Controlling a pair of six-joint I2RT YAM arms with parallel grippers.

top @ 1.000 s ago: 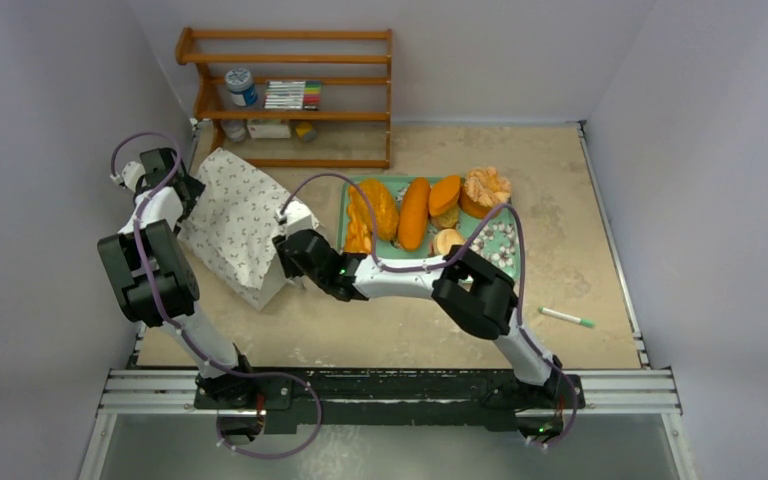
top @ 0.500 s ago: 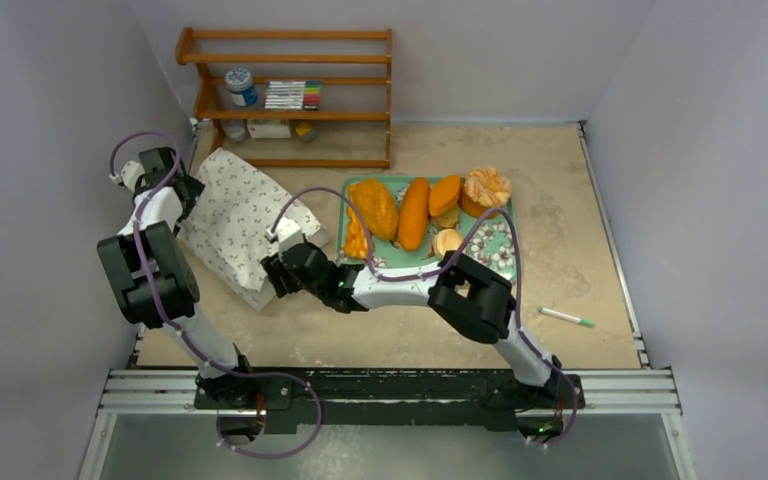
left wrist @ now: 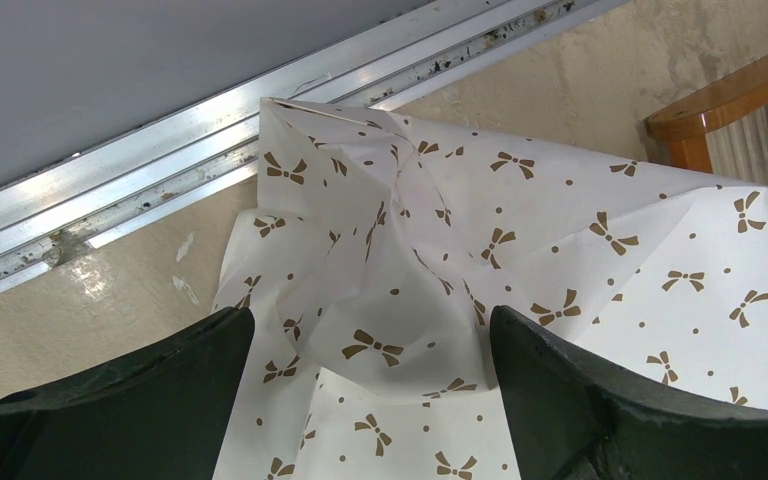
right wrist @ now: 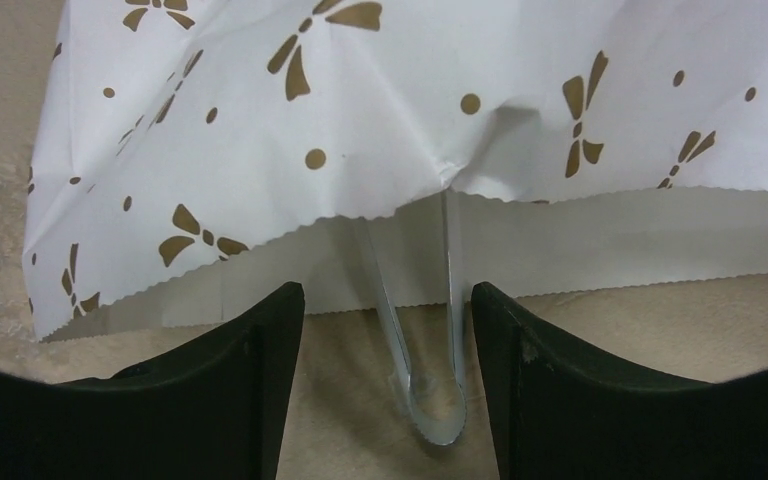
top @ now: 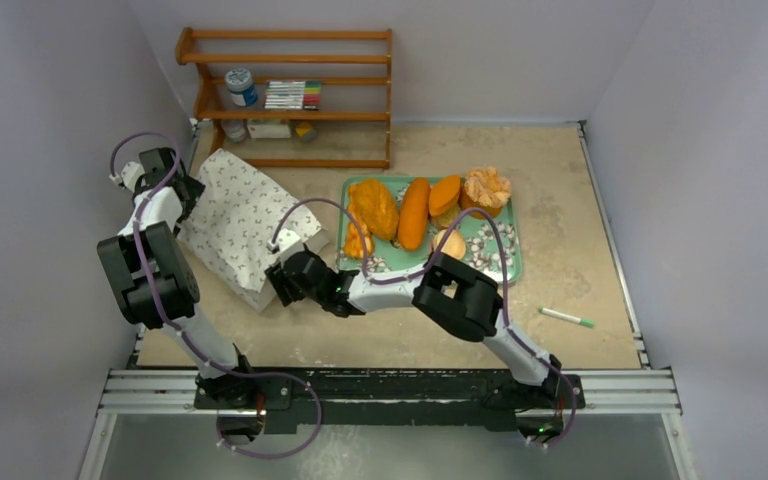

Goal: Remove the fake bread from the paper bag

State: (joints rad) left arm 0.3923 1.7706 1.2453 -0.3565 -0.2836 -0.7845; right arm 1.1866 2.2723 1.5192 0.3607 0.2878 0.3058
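Observation:
The white paper bag (top: 240, 215) with brown bow motifs lies flat on the left of the table, its mouth facing the near side. Several orange fake breads (top: 414, 213) lie on a green floral tray (top: 508, 268); none shows inside the bag. My left gripper (top: 182, 190) is open at the bag's far left, its fingers either side of a crumpled fold of the bag (left wrist: 560, 250) without pinching it. My right gripper (right wrist: 388, 390) is open at the bag's mouth (right wrist: 410, 120). A silvery tongs tip (right wrist: 435, 405) pokes out of the mouth between the right fingers (right wrist: 250, 390), untouched.
A wooden shelf (top: 290, 95) with jars and markers stands at the back. A green-capped pen (top: 566, 318) lies at the right, near the front. The aluminium rail (left wrist: 160, 170) runs close behind the bag's far corner. The right arm (top: 450, 290) crosses in front of the tray.
My right gripper has moved down and towards the near edge along the bag's mouth, and its jaws have widened. The left arm and the bag have stayed put.

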